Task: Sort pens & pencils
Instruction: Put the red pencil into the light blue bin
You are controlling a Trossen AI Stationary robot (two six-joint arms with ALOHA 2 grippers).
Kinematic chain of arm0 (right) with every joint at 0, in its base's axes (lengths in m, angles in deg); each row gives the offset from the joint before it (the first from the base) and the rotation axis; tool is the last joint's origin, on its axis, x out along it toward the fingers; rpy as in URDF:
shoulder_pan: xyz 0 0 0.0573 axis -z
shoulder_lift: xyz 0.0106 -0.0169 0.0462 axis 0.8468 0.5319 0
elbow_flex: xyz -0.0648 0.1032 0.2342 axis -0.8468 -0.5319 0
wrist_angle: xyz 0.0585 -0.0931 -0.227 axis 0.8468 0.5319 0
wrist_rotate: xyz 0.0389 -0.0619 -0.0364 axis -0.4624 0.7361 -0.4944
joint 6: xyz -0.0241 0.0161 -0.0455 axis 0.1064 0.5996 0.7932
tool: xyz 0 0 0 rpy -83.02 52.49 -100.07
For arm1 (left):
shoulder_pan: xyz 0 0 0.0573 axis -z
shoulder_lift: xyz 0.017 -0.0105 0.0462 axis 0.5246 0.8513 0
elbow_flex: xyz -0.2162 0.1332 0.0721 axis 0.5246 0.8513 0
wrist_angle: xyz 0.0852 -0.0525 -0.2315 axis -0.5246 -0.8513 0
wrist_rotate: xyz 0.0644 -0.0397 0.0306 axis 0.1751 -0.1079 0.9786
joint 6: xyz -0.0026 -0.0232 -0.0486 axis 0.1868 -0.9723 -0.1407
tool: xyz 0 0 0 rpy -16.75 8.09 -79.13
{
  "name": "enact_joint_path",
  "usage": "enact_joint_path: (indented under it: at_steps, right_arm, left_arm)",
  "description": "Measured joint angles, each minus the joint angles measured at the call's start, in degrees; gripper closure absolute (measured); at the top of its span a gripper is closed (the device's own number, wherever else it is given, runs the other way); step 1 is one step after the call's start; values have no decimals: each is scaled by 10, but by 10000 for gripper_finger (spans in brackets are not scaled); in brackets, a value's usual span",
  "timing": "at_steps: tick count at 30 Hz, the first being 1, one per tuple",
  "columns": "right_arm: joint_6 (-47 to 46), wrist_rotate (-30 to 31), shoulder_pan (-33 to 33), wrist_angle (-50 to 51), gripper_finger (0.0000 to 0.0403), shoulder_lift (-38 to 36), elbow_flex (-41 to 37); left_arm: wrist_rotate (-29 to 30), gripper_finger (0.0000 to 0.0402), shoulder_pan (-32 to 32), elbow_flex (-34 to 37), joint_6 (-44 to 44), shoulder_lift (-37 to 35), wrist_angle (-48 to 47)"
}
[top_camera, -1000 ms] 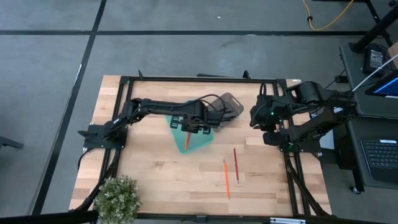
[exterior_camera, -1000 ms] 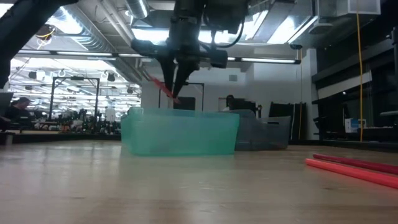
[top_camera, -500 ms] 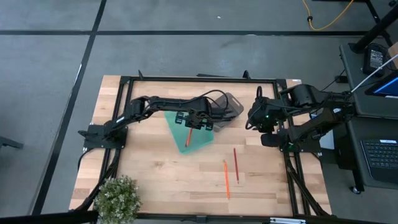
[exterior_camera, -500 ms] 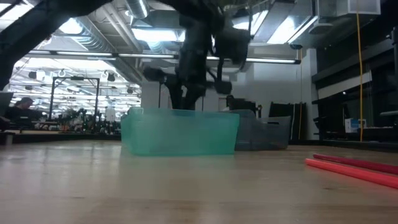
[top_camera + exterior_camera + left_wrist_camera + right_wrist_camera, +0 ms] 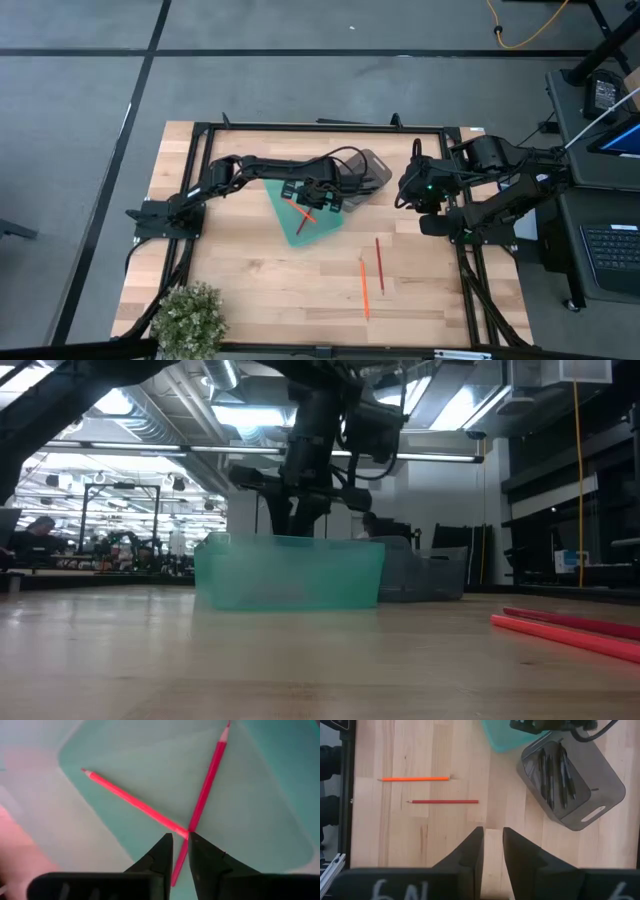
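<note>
Two orange-red pencils point(image 5: 135, 802) lie crossed on the floor of the teal bin point(image 5: 285, 200). My left gripper point(image 5: 180, 837) hangs just above their crossing, pointing down, its fingertips a little apart with nothing between them. The black pens point(image 5: 552, 775) lie in the grey bin point(image 5: 368, 170), which stands right beside the teal one. An orange pencil point(image 5: 364, 288) and a red pencil point(image 5: 379, 265) lie flat on the table to the near right. My right gripper point(image 5: 493, 832) waits high over the table's right side, open, holding nothing.
A potted plant point(image 5: 190, 318) stands at the near left corner. The black frame rails point(image 5: 320, 127) run around the table. Bare wood lies between the bins and the two loose pencils point(image 5: 565, 628).
My left gripper has come down toward the teal bin and shifted slightly toward the table's right. It has opened and let go of the pencil, which it had held slanted. That pencil now lies on the bin floor across the other one.
</note>
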Motion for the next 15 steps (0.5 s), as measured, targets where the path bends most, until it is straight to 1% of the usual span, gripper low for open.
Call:
enact_joint_path:
  at_steps: [3, 7, 10, 15]
  right_arm:
    - [0, 0, 0, 0, 328, 0, 0]
    - [14, 0, 0, -6, 328, 0, 0]
    - [20, 1, 0, -36, 328, 0, 11]
    - [29, 0, 0, -95, 328, 0, 58]
  left_arm:
    - [2, 337, 8, -11, 5, -6, -17]
    - [6, 327, 32, -61, 17, -14, -43]
    - [18, 325, 68, -113, 40, -15, -64]
    - [69, 336, 140, -178, 55, -15, -61]
